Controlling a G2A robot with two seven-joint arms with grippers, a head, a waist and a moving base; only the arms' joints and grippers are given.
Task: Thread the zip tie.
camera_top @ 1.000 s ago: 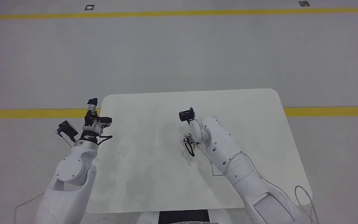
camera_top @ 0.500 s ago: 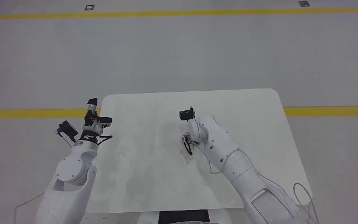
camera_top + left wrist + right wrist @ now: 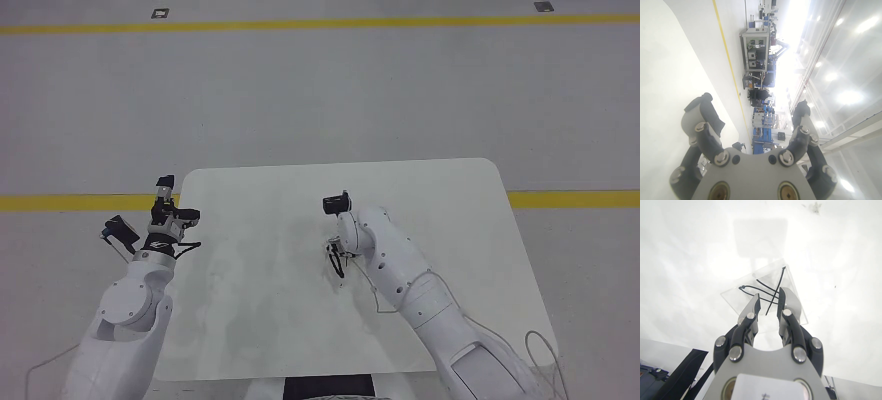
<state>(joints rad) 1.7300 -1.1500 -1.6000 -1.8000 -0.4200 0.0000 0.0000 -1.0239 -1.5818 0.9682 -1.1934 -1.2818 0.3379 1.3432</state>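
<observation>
Your right gripper (image 3: 769, 292) hung partly open and empty just above the black zip ties (image 3: 780, 277) | the ties lay crossed on a clear plastic sheet (image 3: 734, 298) near the middle of the table (image 3: 260, 200) | your left gripper (image 3: 754, 102) stood wide open, empty, at the table's left edge.

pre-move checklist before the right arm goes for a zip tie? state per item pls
1. Right claw open: ok, jaws apart, nothing held.
2. Aimed at target: ok, it is over the black zip ties lying on the clear sheet.
3. One tie singled out: not ok, the ties cross one another right where the fingers point.
4. Clearance above the sheet: cannot tell.
5. Left claw ready to receive: ok, open and empty, at the left edge of the table, away from the ties.
</observation>
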